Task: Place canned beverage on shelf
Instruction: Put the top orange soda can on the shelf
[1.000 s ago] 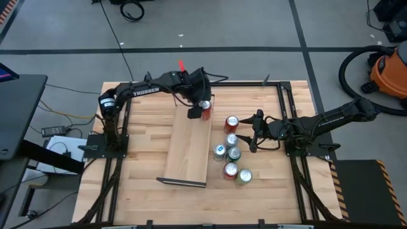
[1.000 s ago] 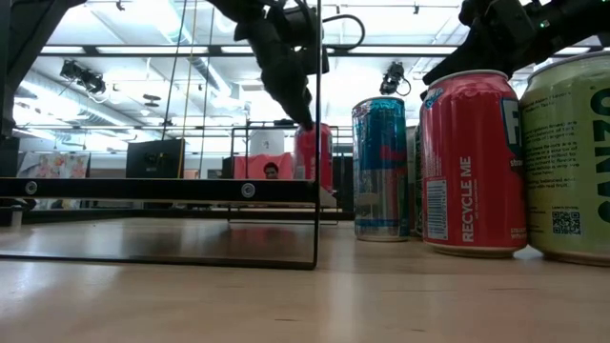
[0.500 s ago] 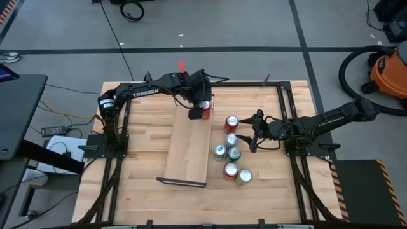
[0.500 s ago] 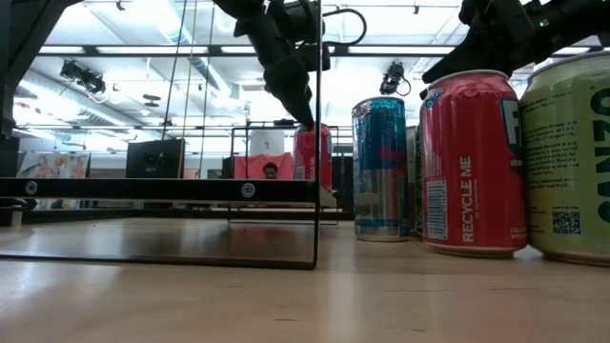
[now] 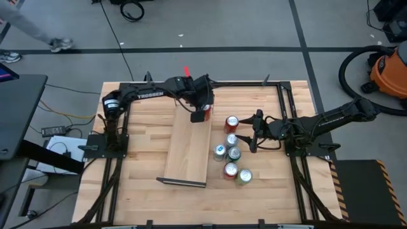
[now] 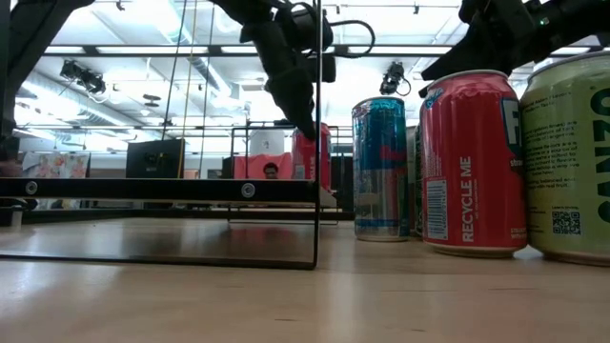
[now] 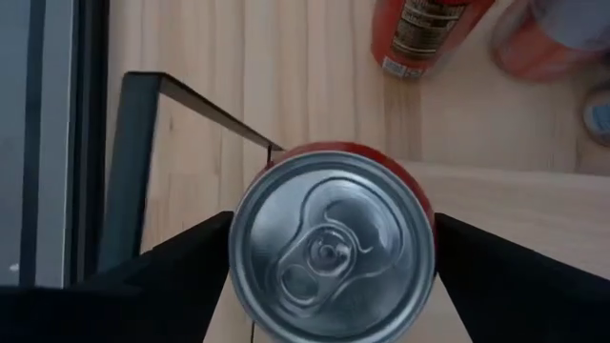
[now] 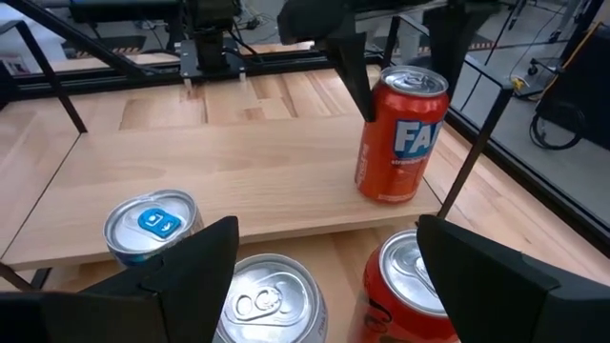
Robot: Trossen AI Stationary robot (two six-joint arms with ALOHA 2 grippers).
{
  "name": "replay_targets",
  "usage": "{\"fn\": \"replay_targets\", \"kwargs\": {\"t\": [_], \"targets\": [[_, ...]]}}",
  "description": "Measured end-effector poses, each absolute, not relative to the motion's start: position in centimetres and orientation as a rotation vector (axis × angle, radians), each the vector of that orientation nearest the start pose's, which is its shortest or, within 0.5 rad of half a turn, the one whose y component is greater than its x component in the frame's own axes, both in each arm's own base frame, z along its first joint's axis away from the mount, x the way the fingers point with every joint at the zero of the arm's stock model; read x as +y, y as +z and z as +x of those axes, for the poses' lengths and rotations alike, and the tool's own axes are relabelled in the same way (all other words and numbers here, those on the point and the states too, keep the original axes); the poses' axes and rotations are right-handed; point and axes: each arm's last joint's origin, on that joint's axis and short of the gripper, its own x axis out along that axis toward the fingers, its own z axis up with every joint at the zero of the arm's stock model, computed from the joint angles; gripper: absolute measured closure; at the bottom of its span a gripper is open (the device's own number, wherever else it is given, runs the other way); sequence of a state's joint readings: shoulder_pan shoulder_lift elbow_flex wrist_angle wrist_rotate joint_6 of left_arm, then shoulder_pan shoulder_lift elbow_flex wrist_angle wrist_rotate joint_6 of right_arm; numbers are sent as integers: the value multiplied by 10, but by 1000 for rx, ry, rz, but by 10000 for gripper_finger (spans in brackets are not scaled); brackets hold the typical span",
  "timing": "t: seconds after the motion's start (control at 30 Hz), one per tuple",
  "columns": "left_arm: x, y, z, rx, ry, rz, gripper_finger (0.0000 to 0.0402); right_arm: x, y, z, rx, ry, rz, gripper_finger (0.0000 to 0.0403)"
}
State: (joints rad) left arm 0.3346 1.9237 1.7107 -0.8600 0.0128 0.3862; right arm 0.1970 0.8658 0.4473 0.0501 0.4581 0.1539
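A red can (image 7: pixel 334 252) stands upright at the far right corner of the light-wood shelf (image 5: pixel 184 146). It also shows in the right wrist view (image 8: pixel 400 133) and the low view (image 6: pixel 312 152). My left gripper (image 5: pixel 201 113) is directly over it and open around it, hiding most of it in the high view. My right gripper (image 5: pixel 253 133) is open and empty, level above the table right of the shelf, its fingers (image 8: pixel 191 262) spread over a cluster of cans. My left gripper has the red can's upper side wall (image 8: pixel 376 110) between its two fingers (image 7: pixel 191 267), one on each side just below the rim. The fingers come from above, pointing down. The can stands upright with its base (image 8: pixel 386 195) on the shelf plank.
Several cans (image 5: pixel 232 152) stand on the table between the shelf's right edge and my right gripper, red, blue and green ones among them. Thin black frame rails (image 7: pixel 200 105) close the shelf's short ends. Most of the shelf plank is bare. A person (image 5: pixel 32 25) walks beyond the table's far left.
My left gripper has come down a little and opened wider around the red can and now covers the can's top in the high view. The can stays upright at the shelf's far right corner.
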Motion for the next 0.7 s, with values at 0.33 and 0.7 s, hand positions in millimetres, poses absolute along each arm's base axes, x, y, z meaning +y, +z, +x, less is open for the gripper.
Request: {"fn": "replay_targets", "kwargs": {"t": [0.33, 0.7], "targets": [[127, 270, 390, 1110, 34, 211, 63, 24, 226, 184, 329, -278, 35, 70], [124, 270, 391, 1118, 41, 222, 89, 24, 226, 184, 329, -278, 37, 70]]}}
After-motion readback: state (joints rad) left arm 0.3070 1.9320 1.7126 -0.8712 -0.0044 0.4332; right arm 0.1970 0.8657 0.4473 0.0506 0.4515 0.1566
